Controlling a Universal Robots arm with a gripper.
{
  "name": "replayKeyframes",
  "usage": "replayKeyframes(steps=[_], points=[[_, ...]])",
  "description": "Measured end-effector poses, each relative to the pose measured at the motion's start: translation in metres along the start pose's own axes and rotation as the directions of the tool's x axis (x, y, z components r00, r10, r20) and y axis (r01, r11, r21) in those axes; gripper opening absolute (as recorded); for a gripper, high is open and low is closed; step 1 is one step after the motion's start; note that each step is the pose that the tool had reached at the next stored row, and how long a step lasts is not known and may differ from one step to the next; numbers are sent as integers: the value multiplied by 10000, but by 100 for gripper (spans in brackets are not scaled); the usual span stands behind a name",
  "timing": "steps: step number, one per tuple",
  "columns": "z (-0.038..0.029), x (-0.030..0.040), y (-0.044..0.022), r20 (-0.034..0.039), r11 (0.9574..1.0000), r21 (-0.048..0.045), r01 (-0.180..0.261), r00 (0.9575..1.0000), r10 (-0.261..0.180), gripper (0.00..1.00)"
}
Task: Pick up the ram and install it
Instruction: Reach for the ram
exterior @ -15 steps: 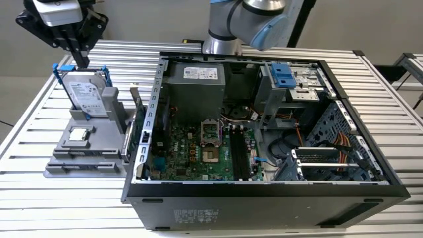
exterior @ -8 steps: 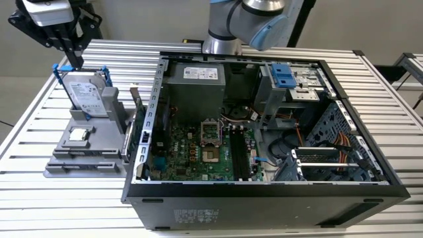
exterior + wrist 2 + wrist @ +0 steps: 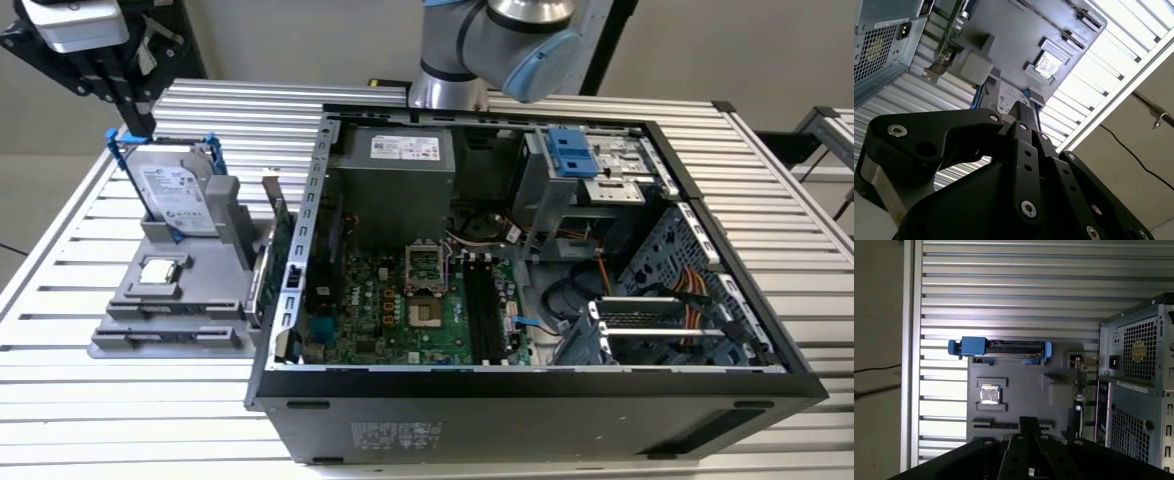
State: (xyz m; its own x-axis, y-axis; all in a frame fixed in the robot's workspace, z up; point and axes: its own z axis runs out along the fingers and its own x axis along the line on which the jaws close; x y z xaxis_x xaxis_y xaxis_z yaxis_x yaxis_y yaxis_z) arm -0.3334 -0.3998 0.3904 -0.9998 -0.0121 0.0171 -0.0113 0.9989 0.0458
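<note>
The tool (image 3: 135,128) hangs over the holder's (image 3: 200,335) far corner, right above the blue-framed hard drive (image 3: 176,195). In both wrist views its fingers look pressed together with nothing between them, so I judge it closed and empty.

The ram (image 3: 275,212) stands on edge in the holder, in the low slots at its near end. In the first wrist view it shows as a thin strip (image 3: 1079,400) across the holder's near end.

The main risks, as I judge them:
- **Tight gap:** an expansion card sits just beside the case wall. A finger coming down on that side could strike the case rim or push the holder across the slatted worktop (image 3: 200,420).
- **Slim board:** a grip that is off-centre could tilt the ram or let it slip.
- **Wrong part:** the drive is the nearest thing to the tool and could be caught by mistake.

The holder carries 4 parts:
- the hard drive, upright at the holder's far end;
- the square processor chip (image 3: 160,270), lying flat in a pocket near the holder's middle;
- the ram;
- an expansion card.

The open case, beside the holder, holds:
- the green motherboard (image 3: 387,315) with its black slots (image 3: 481,310), which look unfilled;
- a grey power supply (image 3: 394,180);
- a blue bracket (image 3: 574,152);
- loose cables.
</note>
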Motion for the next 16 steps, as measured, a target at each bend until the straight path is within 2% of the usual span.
replayKeyframes(steps=[8, 16], points=[[4, 74, 1, 11, 10000, 0, -1, 10000, 1, 0], [13, 98, 0, 107, 9998, -4, -210, 9997, 210, 0]])
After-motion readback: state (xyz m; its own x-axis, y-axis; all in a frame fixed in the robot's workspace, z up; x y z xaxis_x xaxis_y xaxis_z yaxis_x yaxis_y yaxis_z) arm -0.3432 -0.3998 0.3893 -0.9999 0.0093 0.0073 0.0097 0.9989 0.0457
